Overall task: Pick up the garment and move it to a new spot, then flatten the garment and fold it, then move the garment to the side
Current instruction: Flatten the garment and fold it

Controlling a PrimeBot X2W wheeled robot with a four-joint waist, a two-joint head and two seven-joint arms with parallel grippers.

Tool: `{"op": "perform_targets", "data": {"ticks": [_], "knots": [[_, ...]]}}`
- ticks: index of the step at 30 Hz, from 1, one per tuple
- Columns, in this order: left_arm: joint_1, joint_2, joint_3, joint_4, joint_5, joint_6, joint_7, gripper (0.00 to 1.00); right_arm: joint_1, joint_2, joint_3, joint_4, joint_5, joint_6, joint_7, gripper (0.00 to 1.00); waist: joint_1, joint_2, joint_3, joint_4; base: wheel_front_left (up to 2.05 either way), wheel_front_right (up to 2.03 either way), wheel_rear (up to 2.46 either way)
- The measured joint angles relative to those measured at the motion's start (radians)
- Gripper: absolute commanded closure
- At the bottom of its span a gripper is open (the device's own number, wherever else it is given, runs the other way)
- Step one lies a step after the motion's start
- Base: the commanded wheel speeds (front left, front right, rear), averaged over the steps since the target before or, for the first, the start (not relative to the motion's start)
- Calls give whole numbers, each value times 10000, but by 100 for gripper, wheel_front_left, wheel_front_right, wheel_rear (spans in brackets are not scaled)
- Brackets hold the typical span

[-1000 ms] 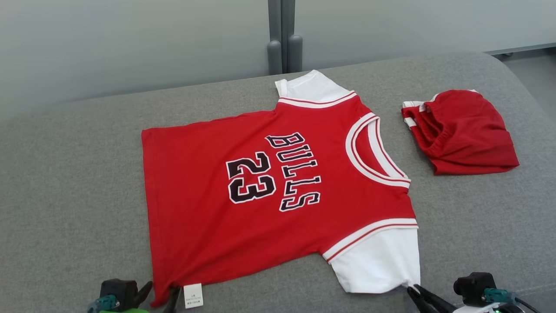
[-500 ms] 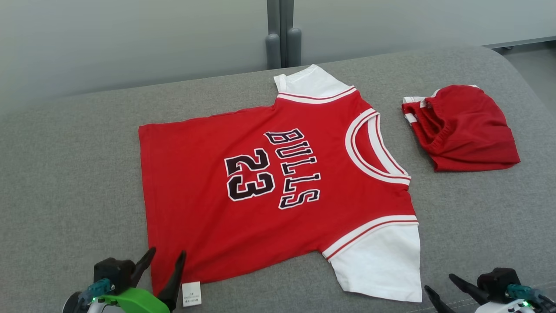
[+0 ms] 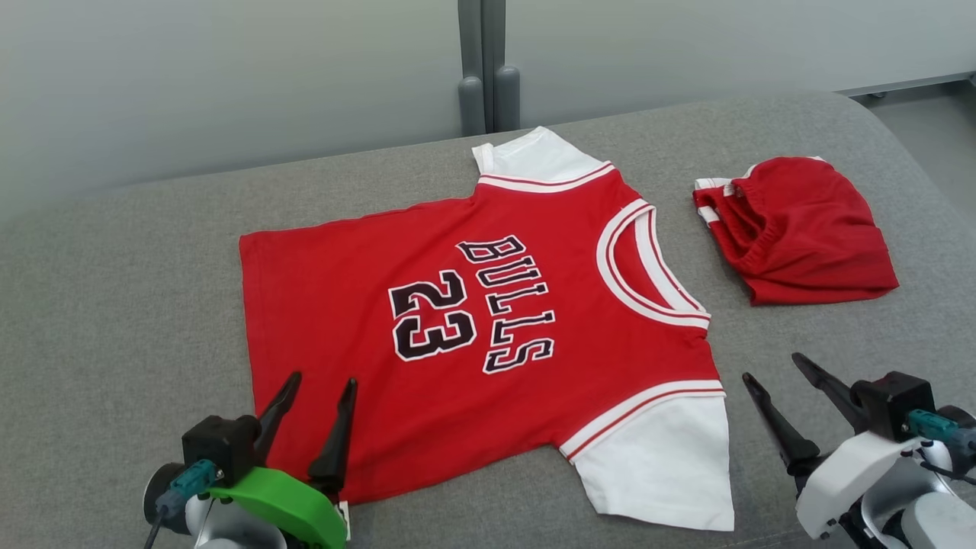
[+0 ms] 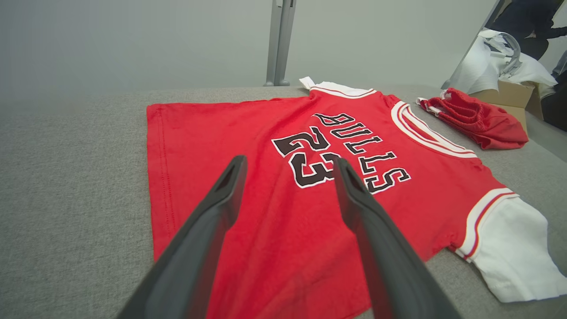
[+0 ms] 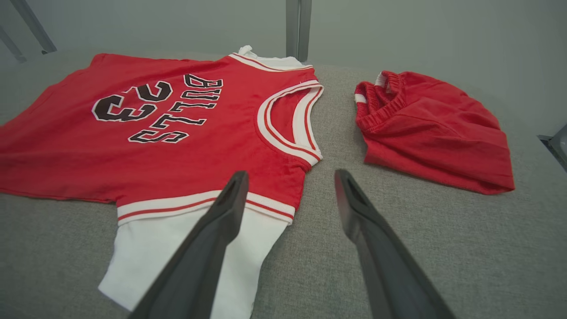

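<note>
A red jersey (image 3: 457,335) with white sleeves and "BULLS 23" lettering lies spread flat on the grey cushion (image 3: 122,305), neck towards the right. My left gripper (image 3: 322,380) hangs open just above the jersey's near hem corner, and in its wrist view the left gripper (image 4: 289,160) has red cloth (image 4: 266,221) below its fingers. Right of the near white sleeve (image 3: 663,465), my right gripper (image 3: 772,367) is open and holds nothing. In the right wrist view the right gripper (image 5: 291,173) is over the cushion beside the sleeve (image 5: 177,252) and the jersey's shoulder (image 5: 274,173).
Folded red shorts (image 3: 797,229) lie on the cushion right of the jersey's neck. A grey post (image 3: 480,69) and a pale wall stand behind. The cushion's rounded edge (image 3: 915,152) drops off at the right. A cardboard box (image 4: 509,93) sits beyond it.
The right gripper has let go of the jersey's near sleeve and opened, and both grippers have moved forward and up. The near sleeve and hem have settled flat. The camera has shifted slightly.
</note>
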Motion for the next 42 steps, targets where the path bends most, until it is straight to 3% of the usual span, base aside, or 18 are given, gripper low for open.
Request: {"op": "perform_targets", "data": {"ticks": [8, 21, 28, 42], "knots": [[-63, -545, 569, -10, 67, 397, -261, 0, -819, 293, -69, -81, -178, -267, -270, 0, 0, 0, -32, 38, 0, 0, 0], [407, -884, 1350, 316, 182, 608, -437, 0, -1118, 1252, -612, 155, -75, -1129, -1049, 0, 0, 0, -145, 193, 0, 0, 0], [484, -1064, 1582, 364, 447, 616, -466, 0, -1141, 1511, -614, 337, -29, -1302, -1152, 0, 0, 0, -255, 234, 0, 0, 0], [1070, -1241, 1981, 403, 719, 617, -520, 0, -1140, 1710, -399, 550, -226, -1306, -1344, 0, 0, 0, -473, 238, 0, 0, 0]]}}
